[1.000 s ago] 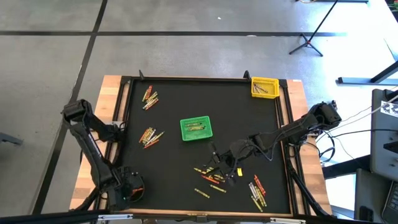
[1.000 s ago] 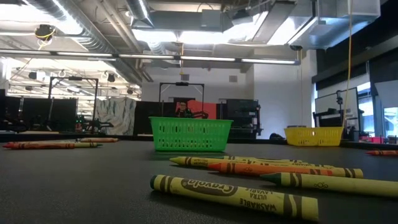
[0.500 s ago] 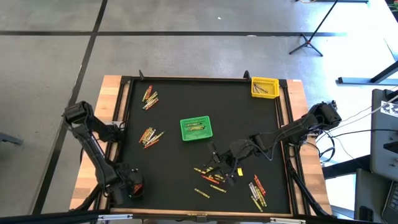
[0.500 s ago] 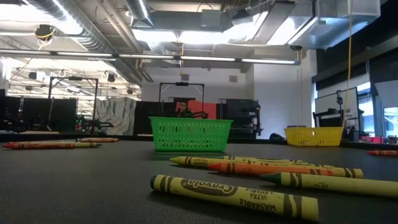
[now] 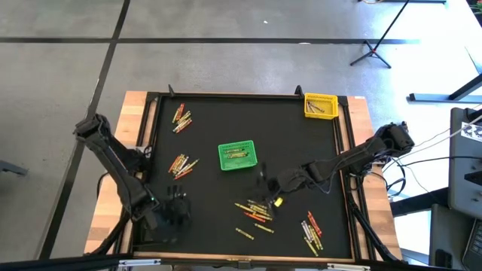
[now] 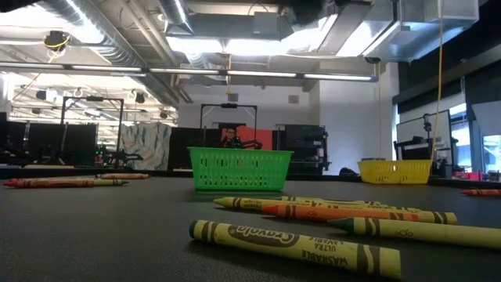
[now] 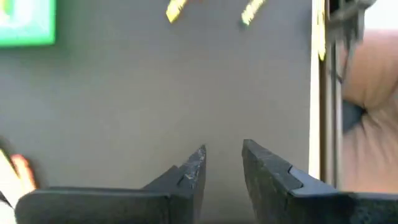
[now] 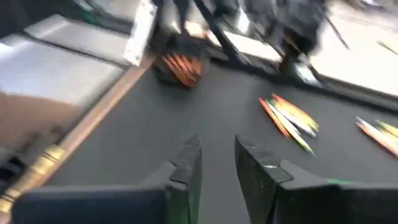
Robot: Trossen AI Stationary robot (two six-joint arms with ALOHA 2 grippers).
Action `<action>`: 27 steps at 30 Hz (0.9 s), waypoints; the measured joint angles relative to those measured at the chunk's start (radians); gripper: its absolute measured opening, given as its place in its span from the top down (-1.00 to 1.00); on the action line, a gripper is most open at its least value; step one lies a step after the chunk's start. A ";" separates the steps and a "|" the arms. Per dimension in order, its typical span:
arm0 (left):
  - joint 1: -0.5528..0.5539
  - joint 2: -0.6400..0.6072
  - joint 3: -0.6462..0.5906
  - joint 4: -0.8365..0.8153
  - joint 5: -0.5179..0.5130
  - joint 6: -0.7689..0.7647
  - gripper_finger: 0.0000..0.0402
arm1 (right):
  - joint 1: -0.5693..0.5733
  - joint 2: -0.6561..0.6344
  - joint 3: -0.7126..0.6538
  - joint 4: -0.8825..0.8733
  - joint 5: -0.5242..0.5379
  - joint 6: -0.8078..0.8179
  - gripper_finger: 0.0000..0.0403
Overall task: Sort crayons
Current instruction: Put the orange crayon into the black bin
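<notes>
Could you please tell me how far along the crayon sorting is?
Early. Some crayons already lie in the green basket and yellow basket. Neither the left gripper nor the right gripper holds anything. Loose crayons remain in four clusters on the mat.

Mat (image 5: 301, 143): we see a matt black, smooth surface.
Table (image 5: 132, 113): pale bare wood around the mat.
Crayons (image 6: 293, 244): printed paper wrappers, dull sheen.
Green basket (image 6: 239, 169): we take it for plastic mesh, slightly glossy.
Yellow basket (image 6: 394, 171): beyond the green basket, same plastic mesh.
</notes>
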 joint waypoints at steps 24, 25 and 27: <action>0.429 -0.015 -0.321 0.917 -0.013 0.932 0.55 | -0.079 -0.087 0.000 -1.287 0.181 0.803 -0.09; 0.441 -0.015 -0.343 0.973 0.009 0.931 0.55 | -0.100 -0.087 0.000 -1.335 0.157 0.808 -0.06; 0.451 -0.015 -0.371 1.035 0.029 0.915 0.55 | -0.144 -0.087 0.000 -1.414 0.126 0.806 -0.03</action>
